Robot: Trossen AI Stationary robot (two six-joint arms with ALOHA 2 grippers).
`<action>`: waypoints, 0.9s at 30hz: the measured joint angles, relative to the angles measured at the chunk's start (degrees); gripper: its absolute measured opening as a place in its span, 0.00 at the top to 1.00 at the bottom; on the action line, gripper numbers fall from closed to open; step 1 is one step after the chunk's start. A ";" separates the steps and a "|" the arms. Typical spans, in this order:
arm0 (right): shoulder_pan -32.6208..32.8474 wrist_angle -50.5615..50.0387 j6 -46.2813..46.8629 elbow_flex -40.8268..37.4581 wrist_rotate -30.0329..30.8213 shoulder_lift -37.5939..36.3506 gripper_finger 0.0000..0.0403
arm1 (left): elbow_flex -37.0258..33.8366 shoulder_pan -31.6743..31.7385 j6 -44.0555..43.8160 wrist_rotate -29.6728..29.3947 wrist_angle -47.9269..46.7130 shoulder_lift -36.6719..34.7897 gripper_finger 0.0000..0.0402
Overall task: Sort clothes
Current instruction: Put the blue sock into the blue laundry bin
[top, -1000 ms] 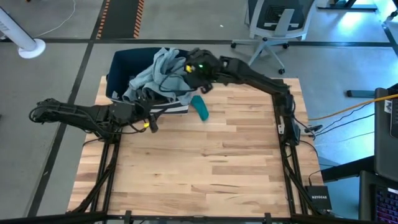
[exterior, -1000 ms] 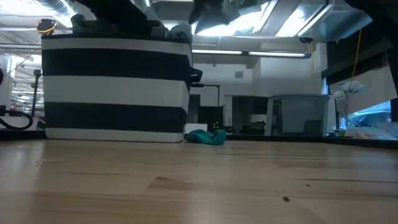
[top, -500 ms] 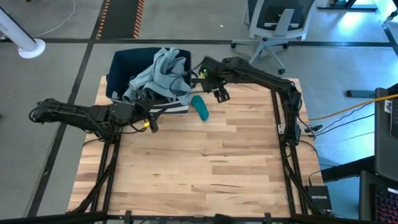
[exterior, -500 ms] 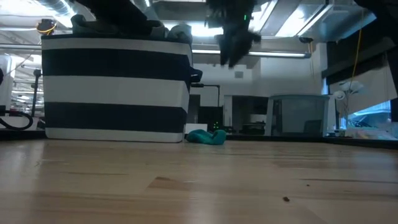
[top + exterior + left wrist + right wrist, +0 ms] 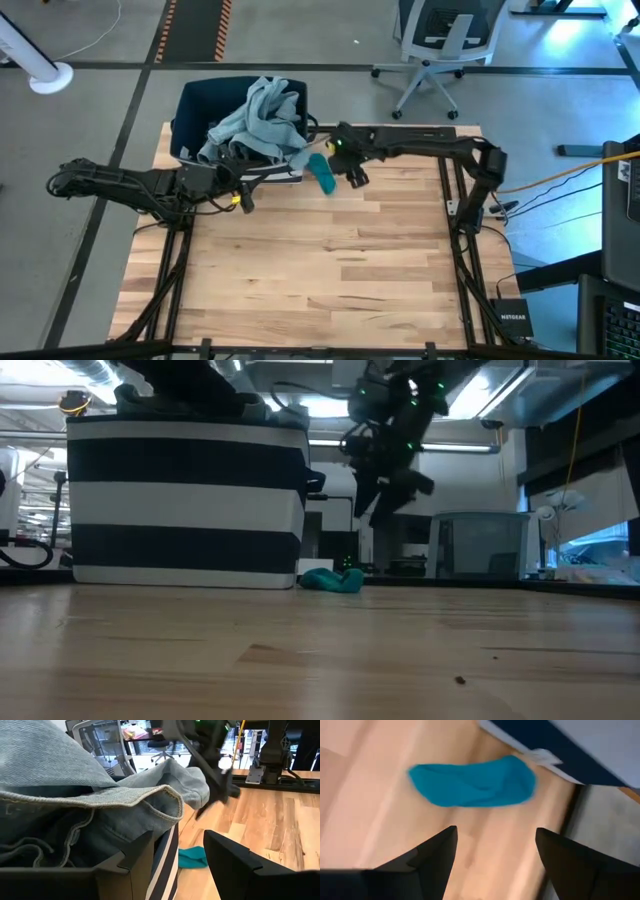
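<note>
**Cloth, wood and dark matt arms**

The table (image 5: 330,260) is pale planked wood with a soft sheen. The light grey-blue garment (image 5: 75,785) is denim-like cloth with stitched hems. The teal piece (image 5: 472,782) looks soft and matt. The striped bin (image 5: 185,500) is woven fabric. Both grippers' fingers (image 5: 432,857) look like matt dark plastic.

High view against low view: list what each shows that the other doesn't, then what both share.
Only the high view shows the light grey-blue garment heaped over the bin and an office chair on the floor. Only the low view shows the bin's dark and white stripes face-on. Both show the teal piece on the table beside the bin, with the open right pincer above it.
</note>
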 joint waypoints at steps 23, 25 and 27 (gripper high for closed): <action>6.20 44.05 4.90 -28.53 -0.07 2.24 0.38 | 0.00 0.04 3.24 -0.55 2.10 -0.02 0.58; 6.20 45.13 4.81 -28.53 -0.06 3.10 0.46 | 0.00 -0.04 2.69 -0.55 2.08 -0.02 0.58; 6.20 45.40 4.48 -28.53 0.48 3.30 0.56 | 0.00 -0.04 2.32 -0.54 1.57 -0.02 0.58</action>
